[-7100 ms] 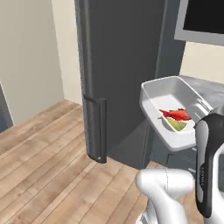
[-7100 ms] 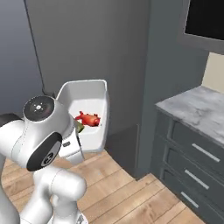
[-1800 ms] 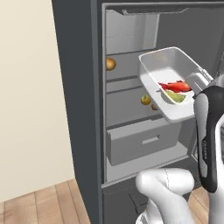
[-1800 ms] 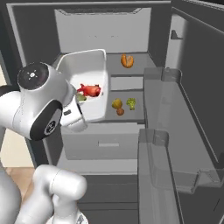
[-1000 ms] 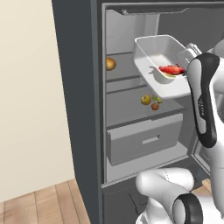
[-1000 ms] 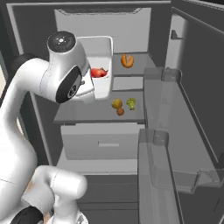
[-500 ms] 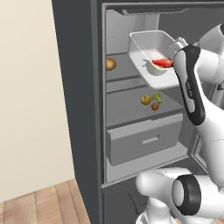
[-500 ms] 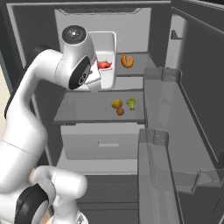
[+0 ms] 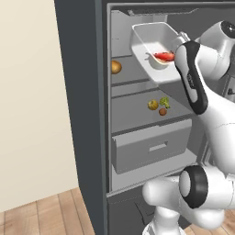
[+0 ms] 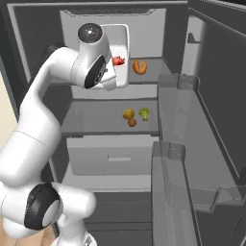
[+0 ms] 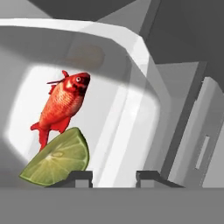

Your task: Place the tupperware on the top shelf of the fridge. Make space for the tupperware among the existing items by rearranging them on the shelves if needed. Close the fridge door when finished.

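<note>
The fridge [image 9: 82, 114] stands open, and the fridge door [image 10: 216, 101] is swung out to the right. My gripper [image 11: 114, 177] is shut on the rim of the tupperware [image 9: 151, 43], a whitish tub holding a red fish [image 11: 63, 103] and a lime wedge [image 11: 59, 162]. The tub [image 10: 120, 45] hangs tilted inside the cavity, just over the middle part of the top shelf [image 9: 126, 80]. An orange-brown item [image 9: 115, 67] lies on that shelf beside the tub. On the lower shelf [image 10: 96, 120] sit a yellow item [image 9: 153, 104], a green one [image 9: 164, 102] and a reddish one [image 9: 162, 111].
A grey drawer [image 9: 151, 147] fills the cavity under the lower shelf. The door's rack ledges [image 10: 178, 158] jut out close on the right. The fridge's dark side wall bounds the cavity on the left, with a beige wall [image 9: 32, 114] beyond it.
The arm has lifted the tupperware up and forward a little, further into the cavity at about the level of the top shelf. The shelf items have not moved.
</note>
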